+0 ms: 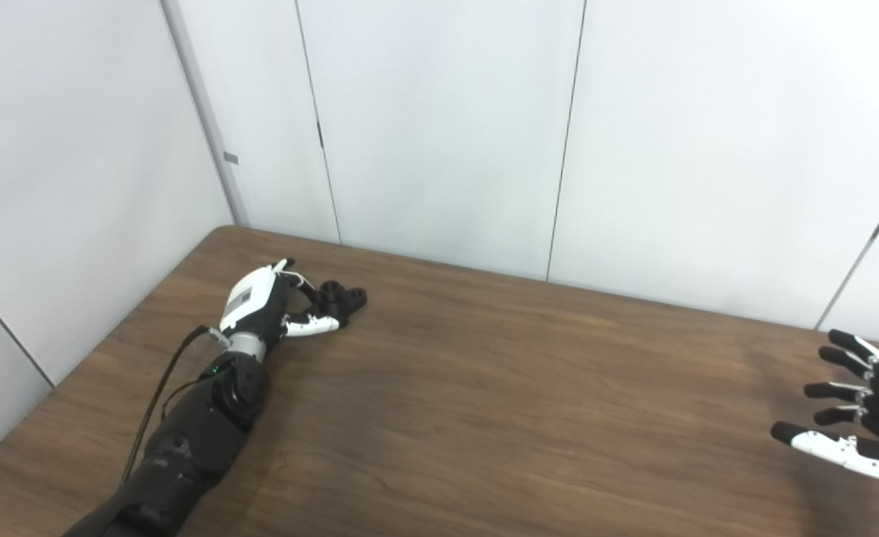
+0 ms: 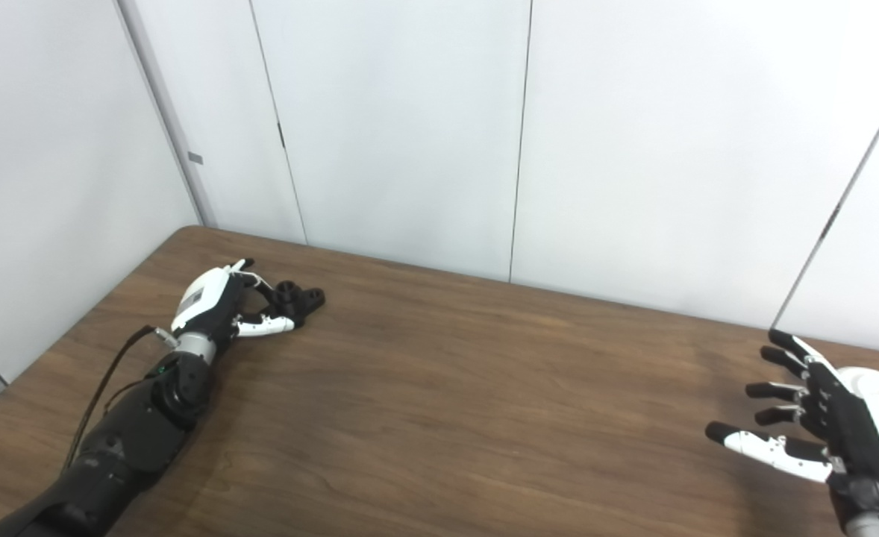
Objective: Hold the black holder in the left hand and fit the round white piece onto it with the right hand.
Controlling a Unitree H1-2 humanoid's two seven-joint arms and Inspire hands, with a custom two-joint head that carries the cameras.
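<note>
The black holder (image 1: 344, 297) lies on the wooden table (image 1: 484, 388) at the far left. My left hand (image 1: 271, 302) is right against it, its thumb stretched along the holder's near side and its fingers by the left side; no firm grip shows. At the right edge, my right hand (image 2: 820, 429) hovers open with fingers spread. The round white piece (image 2: 878, 391) lies just behind that hand, partly hidden by it, and the hand does not hold it.
White wall panels (image 1: 439, 127) run close along the table's back and left edges. The left forearm (image 1: 193, 432) lies low over the table's left part, with a cable (image 1: 157, 395) beside it.
</note>
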